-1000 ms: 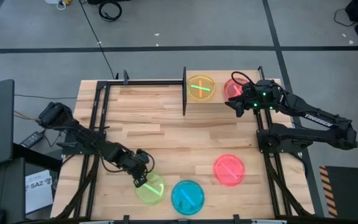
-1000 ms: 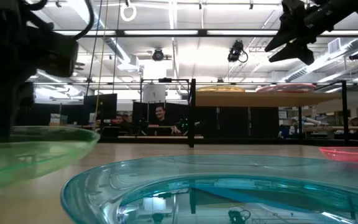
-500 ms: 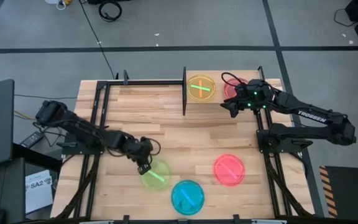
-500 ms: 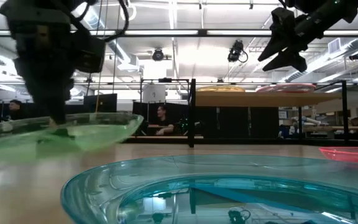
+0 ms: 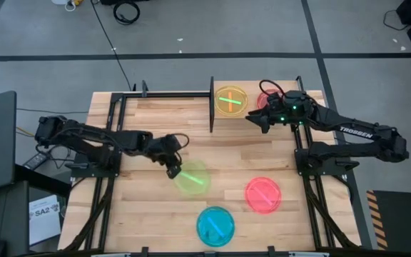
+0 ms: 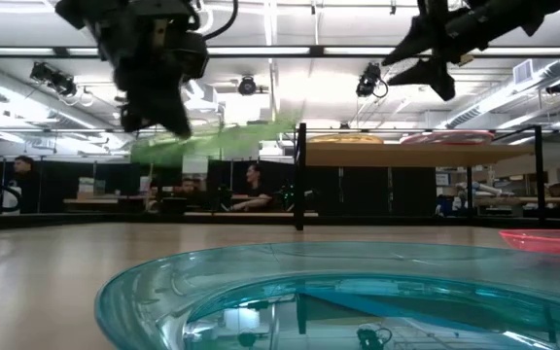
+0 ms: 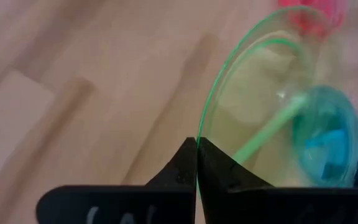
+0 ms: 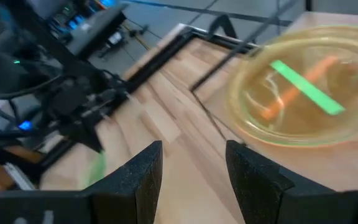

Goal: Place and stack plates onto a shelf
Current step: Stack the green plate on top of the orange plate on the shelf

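Left gripper [image 5: 173, 169] clamped on rim of green plate [image 5: 193, 176], lifted clear of table centre. Teal plate [image 5: 215, 225] and pink plate [image 5: 263, 195] left on near table. Shelf [image 5: 262, 108] holding green-on-orange stack [image 5: 231, 100] and pink stack [image 5: 267, 101]. Right gripper [image 5: 255, 121] apart, empty, just in front of shelf. Roughly half done.

Bare worktop [image 5: 163, 121] is lying open across the middle and left. The shelf [image 5: 262, 102] at the far right is already carrying a stacked plate pile [image 5: 232, 101] and a pink plate [image 5: 265, 101], with the right pincer [image 5: 255, 121] hovering just before it. A pink plate [image 5: 263, 195] and teal plate [image 5: 215, 225] are occupying the near right.
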